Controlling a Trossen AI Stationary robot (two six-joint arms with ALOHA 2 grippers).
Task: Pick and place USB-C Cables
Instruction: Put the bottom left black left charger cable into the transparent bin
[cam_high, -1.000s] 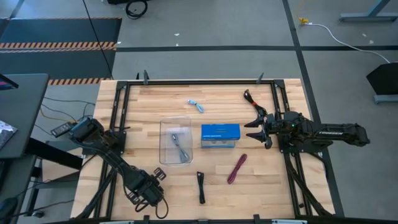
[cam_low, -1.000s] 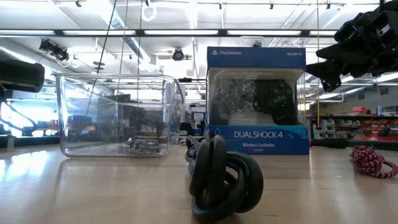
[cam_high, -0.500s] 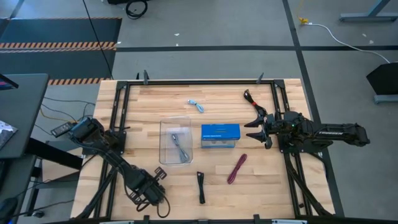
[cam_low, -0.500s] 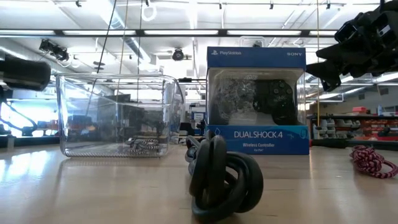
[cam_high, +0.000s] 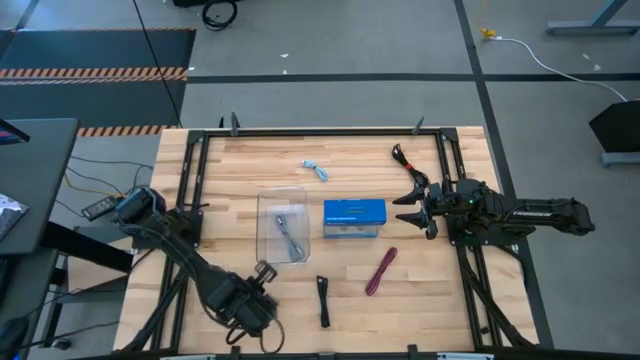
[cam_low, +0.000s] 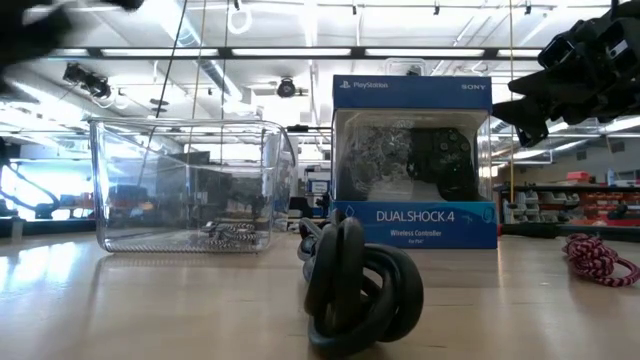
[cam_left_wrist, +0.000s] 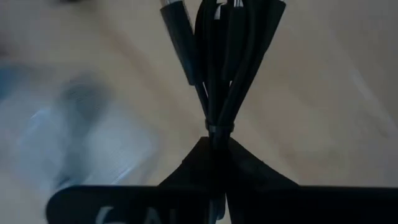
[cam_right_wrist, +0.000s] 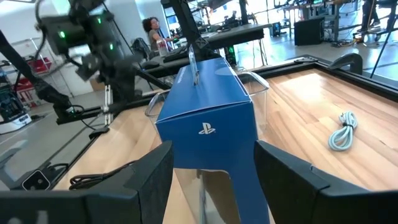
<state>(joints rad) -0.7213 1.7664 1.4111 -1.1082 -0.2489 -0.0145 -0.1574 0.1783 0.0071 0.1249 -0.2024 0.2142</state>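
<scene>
my left gripper (cam_left_wrist: 214, 140) pinches a limp, light black cable bundle (cam_left_wrist: 221, 56) at its tie; it dangles just ahead. my right gripper (cam_high: 408, 203) hangs spread beside the blue box (cam_high: 354, 218).

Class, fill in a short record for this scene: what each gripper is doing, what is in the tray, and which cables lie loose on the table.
Left gripper: jaws shut on a black cable bundle, just outside a corner of the clear tray
Right gripper: jaws open, holding nothing, beside the blue box
In tray: one dark cable
Loose on table: light blue cable; black-and-red cable; maroon cable; black cable
</scene>
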